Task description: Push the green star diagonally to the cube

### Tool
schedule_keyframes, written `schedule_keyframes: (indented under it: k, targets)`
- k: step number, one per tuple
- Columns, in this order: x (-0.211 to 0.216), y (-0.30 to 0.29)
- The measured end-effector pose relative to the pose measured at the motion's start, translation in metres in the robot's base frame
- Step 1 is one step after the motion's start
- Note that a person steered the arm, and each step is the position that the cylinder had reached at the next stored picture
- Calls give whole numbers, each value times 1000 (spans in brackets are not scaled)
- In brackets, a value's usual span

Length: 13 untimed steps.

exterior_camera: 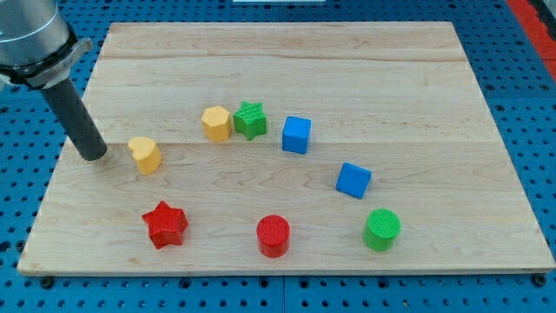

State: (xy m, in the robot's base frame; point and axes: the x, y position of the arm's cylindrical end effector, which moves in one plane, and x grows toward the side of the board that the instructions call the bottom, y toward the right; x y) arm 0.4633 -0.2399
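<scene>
The green star (250,119) lies on the wooden board, just above its middle. A yellow hexagonal block (216,123) touches its left side. A blue cube (296,135) stands a short way to the star's right, slightly lower. A second blue cube (354,180) sits further right and lower. My tip (92,156) rests on the board near the left edge, far left of the star and just left of a yellow rounded block (146,155).
A red star (165,223) lies at the lower left, a red cylinder (273,236) at the bottom middle, a green cylinder (382,229) at the lower right. The wooden board (417,87) lies on a blue perforated table.
</scene>
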Motion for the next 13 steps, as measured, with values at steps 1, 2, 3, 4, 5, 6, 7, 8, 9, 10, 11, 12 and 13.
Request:
schedule_keyframes:
  k: [1, 2, 3, 4, 5, 6, 7, 8, 9, 10, 11, 12, 13]
  targets:
    - [0, 0]
    - [1, 2]
    - [17, 13]
    - [42, 41]
    - [29, 91]
    - [41, 135]
    - [30, 195]
    - [8, 212]
    - [-27, 221]
    - [-45, 223]
    - [-55, 204]
    - [-71, 190]
    - [-114, 191]
